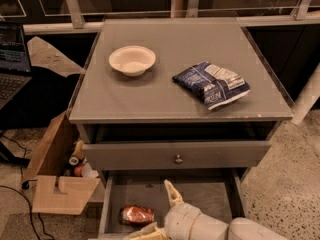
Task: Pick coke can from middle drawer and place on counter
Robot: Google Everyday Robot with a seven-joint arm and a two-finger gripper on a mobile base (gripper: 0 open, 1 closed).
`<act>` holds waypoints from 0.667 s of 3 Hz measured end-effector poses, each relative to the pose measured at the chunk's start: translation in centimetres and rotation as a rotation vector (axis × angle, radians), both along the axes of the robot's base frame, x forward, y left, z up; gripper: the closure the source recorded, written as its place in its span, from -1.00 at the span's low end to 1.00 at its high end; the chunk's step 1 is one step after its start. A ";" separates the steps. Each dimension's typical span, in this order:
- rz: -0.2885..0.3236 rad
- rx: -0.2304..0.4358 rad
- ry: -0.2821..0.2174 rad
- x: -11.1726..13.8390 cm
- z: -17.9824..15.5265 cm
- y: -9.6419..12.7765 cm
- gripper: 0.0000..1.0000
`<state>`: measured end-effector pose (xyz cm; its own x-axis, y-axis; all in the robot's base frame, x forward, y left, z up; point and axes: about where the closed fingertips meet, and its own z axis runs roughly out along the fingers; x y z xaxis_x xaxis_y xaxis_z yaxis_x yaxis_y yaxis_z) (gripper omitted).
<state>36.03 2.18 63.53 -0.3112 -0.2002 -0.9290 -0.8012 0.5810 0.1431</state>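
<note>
While the small red-orange shiny metal coke can [136, 215] lies on its side near the left wall of the wide, shallow grey metal middle drawer [212, 194], the robot's cream two-finger gripper [157, 207] hangs just right of it, jaws spread apart and holding nothing. Up on the broad matte grey counter [165, 96] sit a round white bowl [132, 60] and a blue-and-white chip bag [212, 83].

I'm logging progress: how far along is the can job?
Done: the middle drawer stands open. In hand: the gripper is down in the drawer, open, at the right end of the coke can, which lies on its side and is not yet gripped. Left: grasp the can, lift it and set it on the counter, where a bowl and chip bag sit.
</note>
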 end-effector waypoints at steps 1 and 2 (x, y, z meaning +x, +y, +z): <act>-0.018 -0.036 -0.023 1.4 -0.6 0.1 -1.00; -0.031 -0.082 -0.058 4.2 -2.1 0.1 -1.00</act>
